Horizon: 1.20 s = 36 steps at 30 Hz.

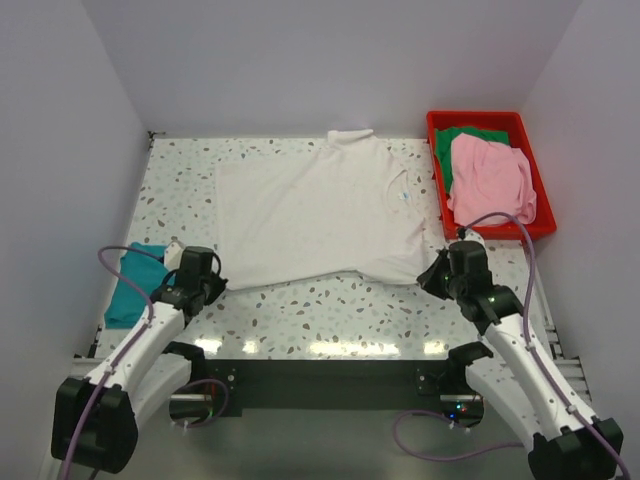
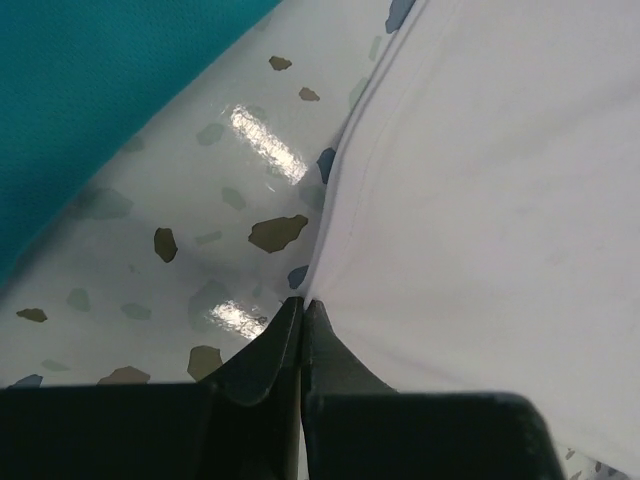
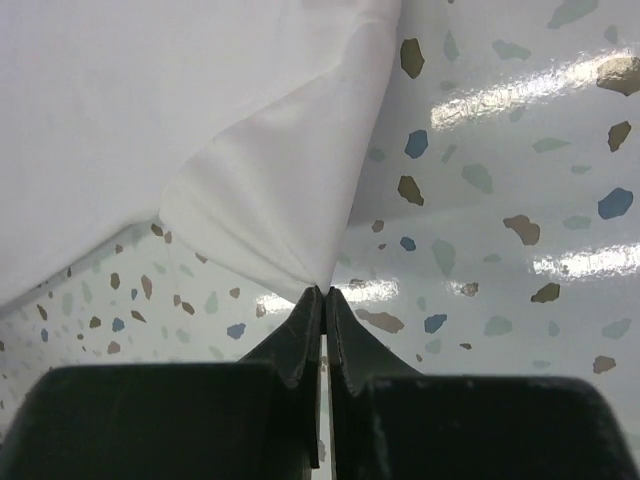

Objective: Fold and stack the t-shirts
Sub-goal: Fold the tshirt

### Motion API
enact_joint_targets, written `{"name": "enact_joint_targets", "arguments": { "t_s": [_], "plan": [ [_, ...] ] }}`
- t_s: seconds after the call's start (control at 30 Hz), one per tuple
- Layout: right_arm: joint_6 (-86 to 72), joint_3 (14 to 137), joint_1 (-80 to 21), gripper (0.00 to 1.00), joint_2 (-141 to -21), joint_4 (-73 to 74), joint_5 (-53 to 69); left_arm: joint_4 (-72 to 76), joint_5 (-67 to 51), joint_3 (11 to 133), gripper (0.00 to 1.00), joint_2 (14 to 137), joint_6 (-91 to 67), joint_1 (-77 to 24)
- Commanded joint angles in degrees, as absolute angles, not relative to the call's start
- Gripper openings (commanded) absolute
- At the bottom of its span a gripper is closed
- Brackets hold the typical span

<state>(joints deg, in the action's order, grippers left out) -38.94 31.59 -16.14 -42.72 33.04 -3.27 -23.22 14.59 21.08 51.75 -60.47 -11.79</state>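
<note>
The off-white t-shirt (image 1: 310, 205) lies spread on the speckled table, its neck label to the right. My left gripper (image 1: 212, 283) is shut on the shirt's near left corner; the left wrist view shows the hem (image 2: 480, 180) pinched at the fingertips (image 2: 302, 305). My right gripper (image 1: 432, 277) is shut on the near right corner, where the cloth (image 3: 260, 200) gathers to a point at the fingertips (image 3: 322, 292). A teal t-shirt (image 1: 135, 282) lies folded at the left edge and shows in the left wrist view (image 2: 90, 90). The pink t-shirt (image 1: 490, 180) lies over the green one (image 1: 470, 135).
A red plastic bin (image 1: 535, 225) at the back right holds the pink and green shirts. Grey walls close in the table on the left, back and right. The dark front rail (image 1: 320, 375) runs between the arm bases.
</note>
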Motion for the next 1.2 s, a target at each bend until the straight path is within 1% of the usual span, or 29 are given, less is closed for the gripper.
{"name": "enact_joint_targets", "arguments": {
  "t_s": [0.0,0.13,0.23,0.3,0.43,0.47,0.6,0.77,0.93,1.17],
  "plan": [
    [-38.93,33.74,-16.35,0.0,-39.04,40.86,-1.15,-30.93,18.46,25.4,0.0,47.82,-60.91,-12.04],
    [-39.81,35.15,-16.35,0.0,-35.07,43.85,-0.09,-33.31,17.93,25.67,0.0,44.22,-61.43,-12.04],
    [-39.73,37.35,-16.35,0.0,-35.94,42.55,-1.23,-30.86,17.4,25.92,0.0,44.64,-60.65,-12.04],
    [-37.89,40.33,-16.35,0.0,-39.18,41.14,-1.93,-29.54,16.62,27.24,0.0,47.63,-59.77,-12.04],
    [-34.29,46.13,-16.26,0.0,-49.81,34.03,-2.72,-25.42,18.1,33.2,0.0,54.3,-57.66,-12.04],
    [-32.97,47.62,-16.35,0.0,-54.79,33.06,-3.07,-24.7,18.28,34.27,0.0,57.36,-57.48,-11.95],
    [-30.41,56.68,-16.35,0.0,-66.86,29.45,-5.26,-22.42,18.63,40.16,0.0,65.9,-56.87,-11.51],
    [-28.92,65.63,-16.26,0.0,-79.6,26.28,-5.98,-19.52,16.35,45.43,0.0,75.21,-56.25,-7.92],
    [-28.48,70.48,-15.73,0.0,-85.69,24.96,-6.59,-18.2,13.98,48.07,0.0,79.97,-55.11,-4.05],
    [-28.48,77.33,-15.38,0.0,-91.75,25.05,-6.67,-15.74,11.34,50.97,0.0,85.24,-53.27,-2.29]
  ]
}}
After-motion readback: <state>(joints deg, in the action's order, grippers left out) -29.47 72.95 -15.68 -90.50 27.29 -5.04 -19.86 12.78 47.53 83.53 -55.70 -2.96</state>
